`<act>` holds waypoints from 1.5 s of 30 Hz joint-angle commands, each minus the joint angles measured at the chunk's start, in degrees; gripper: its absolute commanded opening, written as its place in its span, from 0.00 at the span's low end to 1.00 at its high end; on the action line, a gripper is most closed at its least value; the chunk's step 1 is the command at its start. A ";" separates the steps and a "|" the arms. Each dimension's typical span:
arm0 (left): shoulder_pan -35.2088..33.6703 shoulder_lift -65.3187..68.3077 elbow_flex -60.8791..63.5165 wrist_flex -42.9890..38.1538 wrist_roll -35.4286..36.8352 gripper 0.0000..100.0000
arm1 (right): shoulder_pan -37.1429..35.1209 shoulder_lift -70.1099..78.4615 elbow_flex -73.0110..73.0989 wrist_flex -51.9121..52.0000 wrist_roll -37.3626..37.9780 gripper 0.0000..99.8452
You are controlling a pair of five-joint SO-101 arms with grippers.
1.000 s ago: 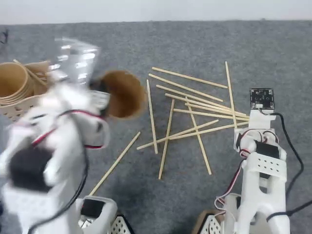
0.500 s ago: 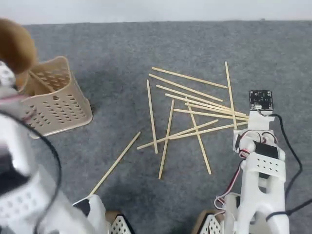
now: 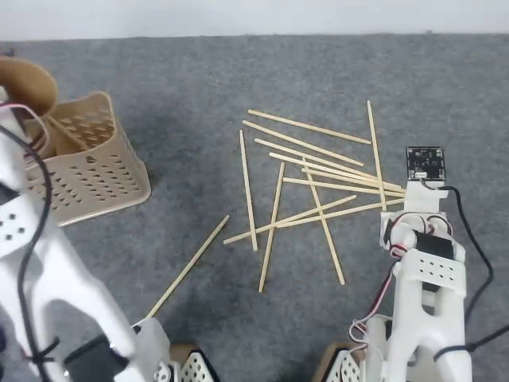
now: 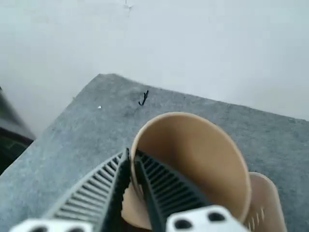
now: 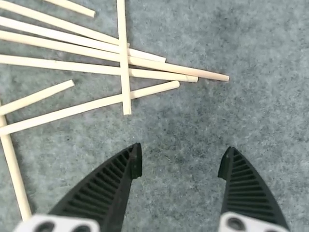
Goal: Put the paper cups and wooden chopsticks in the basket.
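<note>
Chopsticks [image 3: 342, 185] lay scattered mid-tabletop [image 3: 199, 79], the basket [image 3: 95, 179] at the left edge, a paper cup [image 3: 24, 83] over its far corner. At the left wrist, the left pincer [image 4: 135, 179] clamped the cup's rim. At the right wrist, the right pincer [image 5: 181, 162] gaped beside stick ends.

No lettering, number, label or sign can be read on any surface; the small black board [image 3: 426, 161] at the top of the right arm [image 3: 429, 270] carries pale specks too small to make out as print.
</note>
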 commanded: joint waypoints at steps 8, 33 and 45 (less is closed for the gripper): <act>-7.30 -0.26 -3.30 8.00 2.29 0.15 | -6.29 -0.13 1.85 -0.92 6.51 0.27; -8.70 7.12 -18.15 17.32 0.53 0.38 | -6.64 -0.22 2.73 -0.92 6.59 0.27; -10.90 54.33 -67.74 42.99 0.35 0.37 | -6.73 -0.22 2.73 -0.92 6.59 0.27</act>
